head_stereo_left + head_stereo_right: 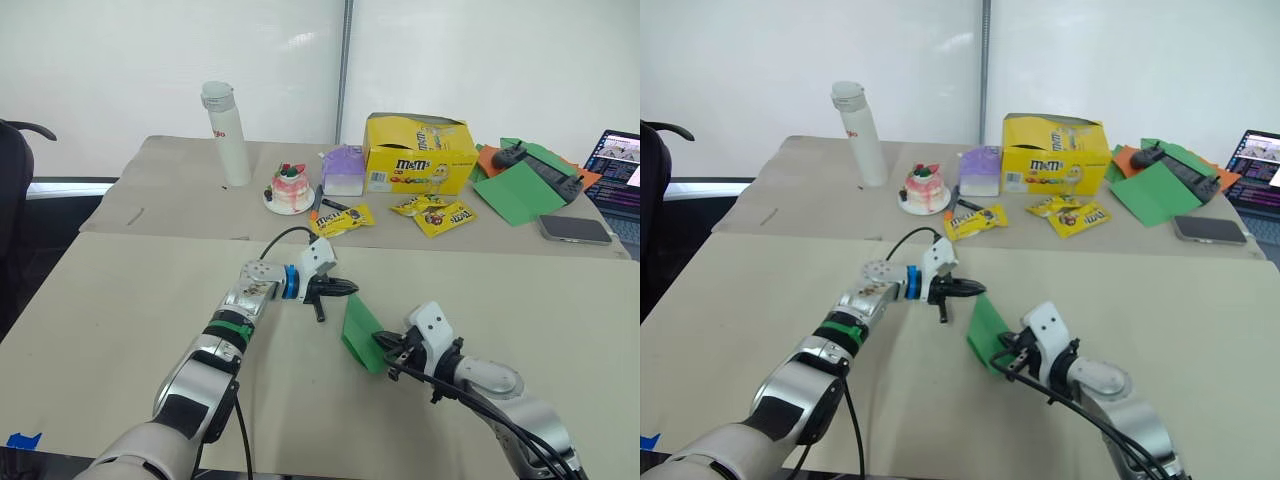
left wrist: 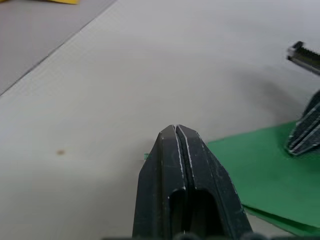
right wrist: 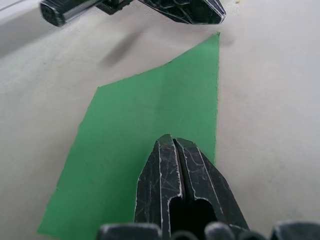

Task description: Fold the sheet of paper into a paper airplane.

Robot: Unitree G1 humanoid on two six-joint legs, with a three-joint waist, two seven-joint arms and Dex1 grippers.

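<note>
The sheet of paper point(image 1: 360, 330) is bright green and lies folded on the near table, with a lengthwise crease and one pointed corner point(image 3: 218, 36). My left gripper point(image 1: 348, 289) is shut with nothing in it, and its tip is right at that far pointed corner. My right gripper point(image 1: 383, 346) is shut too, its joined fingertips point(image 3: 172, 142) resting on top of the paper near its nearer end. The left wrist view shows the green paper point(image 2: 260, 170) beside my left fingertips point(image 2: 176, 131), with the right gripper's fingers point(image 2: 302, 135) standing on it.
On the far table stand a white bottle point(image 1: 227, 133), a small cake on a plate point(image 1: 291, 189), a purple box point(image 1: 343, 170), a yellow candy box point(image 1: 418, 153) and candy packets point(image 1: 445, 215). Far right lie green and orange paper point(image 1: 520, 190), a phone point(image 1: 574, 229) and a laptop point(image 1: 620, 170).
</note>
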